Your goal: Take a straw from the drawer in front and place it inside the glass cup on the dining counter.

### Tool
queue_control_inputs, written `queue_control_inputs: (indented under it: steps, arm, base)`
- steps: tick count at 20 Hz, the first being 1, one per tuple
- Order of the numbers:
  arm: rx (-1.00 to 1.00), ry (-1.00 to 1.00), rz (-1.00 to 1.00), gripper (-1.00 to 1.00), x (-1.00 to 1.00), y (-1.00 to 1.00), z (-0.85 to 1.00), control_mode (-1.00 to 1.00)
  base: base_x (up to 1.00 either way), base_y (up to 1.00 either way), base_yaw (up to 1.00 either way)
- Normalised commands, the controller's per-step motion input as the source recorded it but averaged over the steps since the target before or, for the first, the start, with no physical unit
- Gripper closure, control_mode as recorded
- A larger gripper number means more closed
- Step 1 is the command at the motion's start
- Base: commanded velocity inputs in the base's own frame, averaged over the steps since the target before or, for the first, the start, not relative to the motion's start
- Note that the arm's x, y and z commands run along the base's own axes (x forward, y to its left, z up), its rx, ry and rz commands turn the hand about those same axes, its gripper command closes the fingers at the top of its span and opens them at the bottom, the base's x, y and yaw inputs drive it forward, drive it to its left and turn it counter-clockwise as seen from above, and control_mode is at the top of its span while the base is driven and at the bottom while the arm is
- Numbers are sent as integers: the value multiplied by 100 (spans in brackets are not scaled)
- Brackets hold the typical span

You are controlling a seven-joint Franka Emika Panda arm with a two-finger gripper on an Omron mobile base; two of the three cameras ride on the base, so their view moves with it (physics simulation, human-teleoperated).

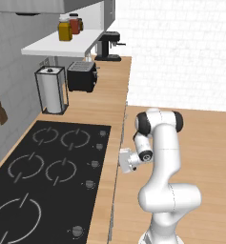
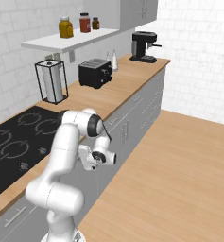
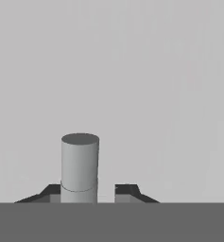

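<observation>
Toaster (image 1: 81, 75) behind hob (image 1: 43, 178), paper roll (image 1: 51, 90) left of toaster.

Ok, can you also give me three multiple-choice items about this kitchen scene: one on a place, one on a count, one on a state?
1. Where does the toaster stand?
A. on the hob
B. between the paper towel holder and the coffee machine
C. on the floor

2. How many jars are on the shelf?
A. one
B. five
C. three

3. How does the gripper stand in the hand view?
A. pressed shut on nothing
B. tips apart, with a grey cylinder between them
C. holding a red stick

Answers:
1 B: the right base view shows it on the wood top between those two.
2 C: a yellow, a red and a small dark one stand in a row.
3 B: the cylinder rises beside one tip, with a gap to the other.
</observation>
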Motion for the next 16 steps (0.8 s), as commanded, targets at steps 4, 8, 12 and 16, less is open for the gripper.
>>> queue_control_inputs:
  steps: [4,8,12,16]
  arm:
    - [0,-3,-4,100,-63,-15,0,-100]
    - [6,-4,-1,100,-78,-37,6,-100]
    - [10,-5,0,100,-72,-52,14,-100]
    - [10,-6,0,100,-72,-62,12,-100]
  base:
    - [0,0,0]
    - [0,0,0]
    - [0,0,0]
    - [0,0,0]
